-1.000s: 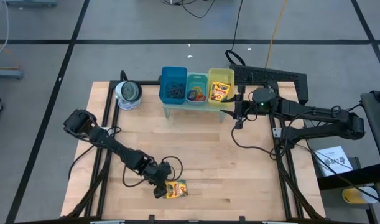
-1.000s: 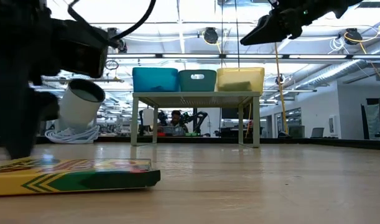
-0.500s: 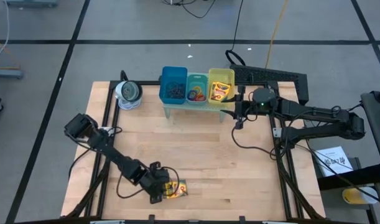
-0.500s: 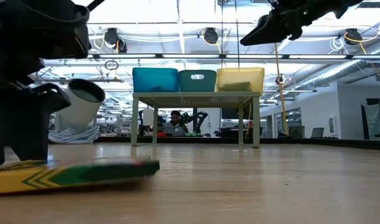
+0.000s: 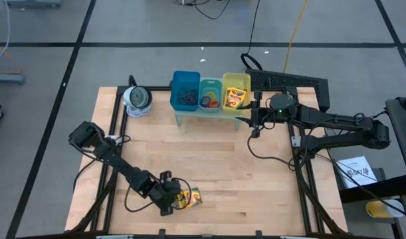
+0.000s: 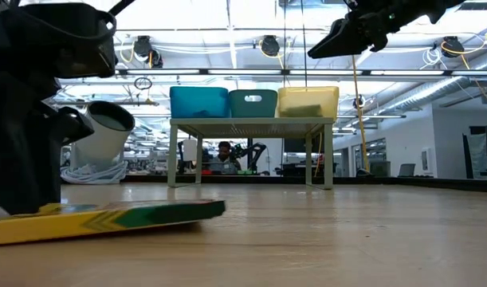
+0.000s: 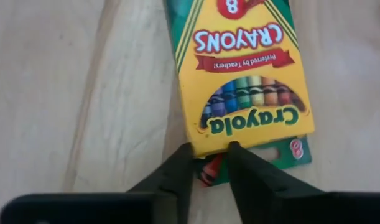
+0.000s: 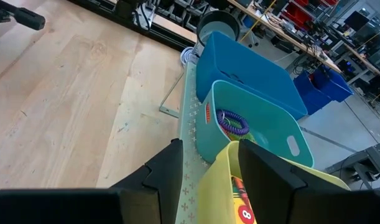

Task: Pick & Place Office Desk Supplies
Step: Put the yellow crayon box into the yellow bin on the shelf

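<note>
Crayon box [image 7: 242,74] edge now lifted, left pincer [image 7: 208,163] clamped on it, right pincer's [image 8: 204,163] grip unclear.

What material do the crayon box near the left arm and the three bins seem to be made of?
Crayon box: likely thin printed cardboard, slightly glossy; flat, sharp folded edges. Blue bin, teal bin, yellow bin: probably molded plastic, smooth, uniformly colored, with rounded rims.

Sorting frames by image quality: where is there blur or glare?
Left wrist view: crayon box print sharp, left gripper fingers soft. Low view: ceiling lights glare, near box slightly blurred. Right wrist view: right gripper fingers blurred, teal bin clear.
</note>
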`<action>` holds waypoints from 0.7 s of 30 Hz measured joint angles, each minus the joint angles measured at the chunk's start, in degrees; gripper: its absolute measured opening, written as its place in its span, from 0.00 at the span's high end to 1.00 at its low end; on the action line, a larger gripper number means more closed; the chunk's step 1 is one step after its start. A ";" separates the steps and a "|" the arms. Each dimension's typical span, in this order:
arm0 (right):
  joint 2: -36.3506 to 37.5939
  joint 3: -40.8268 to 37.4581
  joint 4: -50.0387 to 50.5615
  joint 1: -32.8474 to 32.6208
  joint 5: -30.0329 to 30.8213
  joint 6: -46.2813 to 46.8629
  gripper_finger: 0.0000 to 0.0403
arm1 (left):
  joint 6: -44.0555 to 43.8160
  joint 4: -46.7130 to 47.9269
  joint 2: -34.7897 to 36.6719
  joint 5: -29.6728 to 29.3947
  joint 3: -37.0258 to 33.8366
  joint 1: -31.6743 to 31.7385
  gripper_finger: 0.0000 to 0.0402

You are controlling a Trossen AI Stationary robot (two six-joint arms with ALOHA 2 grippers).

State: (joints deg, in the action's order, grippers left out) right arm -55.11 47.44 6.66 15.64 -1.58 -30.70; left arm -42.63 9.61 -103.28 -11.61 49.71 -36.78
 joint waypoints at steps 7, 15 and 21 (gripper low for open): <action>0.00 0.00 0.00 0.00 0.00 0.00 0.65 | -0.76 -0.19 -0.24 -3.91 -0.02 4.05 0.92; 0.00 0.00 0.37 0.00 0.00 1.60 0.66 | 4.43 -5.76 -0.44 -6.72 -0.18 10.22 0.99; 0.00 0.00 1.43 0.00 0.00 2.35 0.67 | 11.88 -9.63 -0.12 -8.61 1.46 12.69 1.00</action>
State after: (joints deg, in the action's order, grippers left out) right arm -55.11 47.44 8.08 15.64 -1.58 -28.35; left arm -30.76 -0.02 -103.40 -20.22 51.17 -24.08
